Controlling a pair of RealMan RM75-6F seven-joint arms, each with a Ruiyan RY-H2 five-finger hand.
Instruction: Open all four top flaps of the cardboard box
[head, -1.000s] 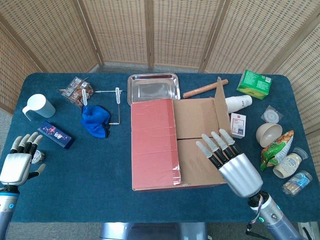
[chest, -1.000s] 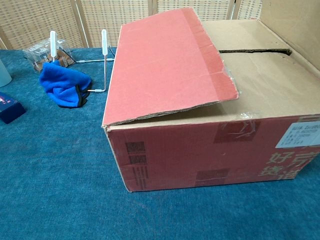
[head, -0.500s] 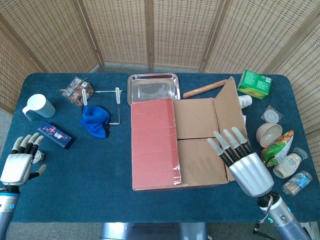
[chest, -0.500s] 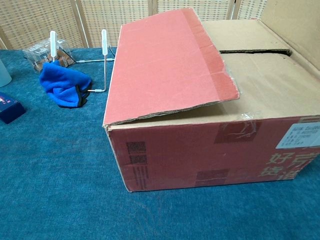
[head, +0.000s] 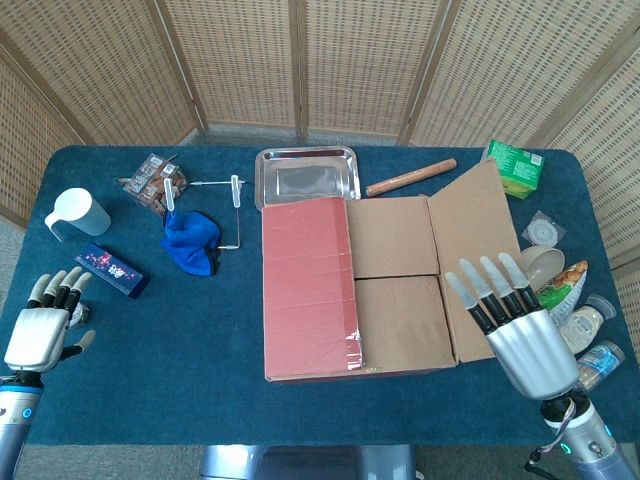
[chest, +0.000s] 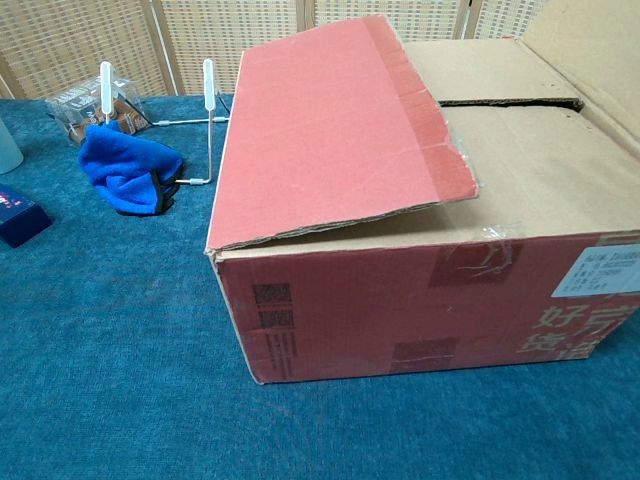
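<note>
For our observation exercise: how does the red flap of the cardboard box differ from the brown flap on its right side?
The red flap is red-coated and lies folded over the box top; the brown flap is bare cardboard, swung outward. The red flap has a torn, taped edge; the brown flap's looks clean. Both are long side flaps.

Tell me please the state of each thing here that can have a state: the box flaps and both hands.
cardboard box: upright, partly opened
red-taped left flap: closed, lying on top
right flap: folded open outward
two inner flaps: closed, flat
left hand: open, holds nothing
right hand: open, fingers apart, beside the right flap
</note>
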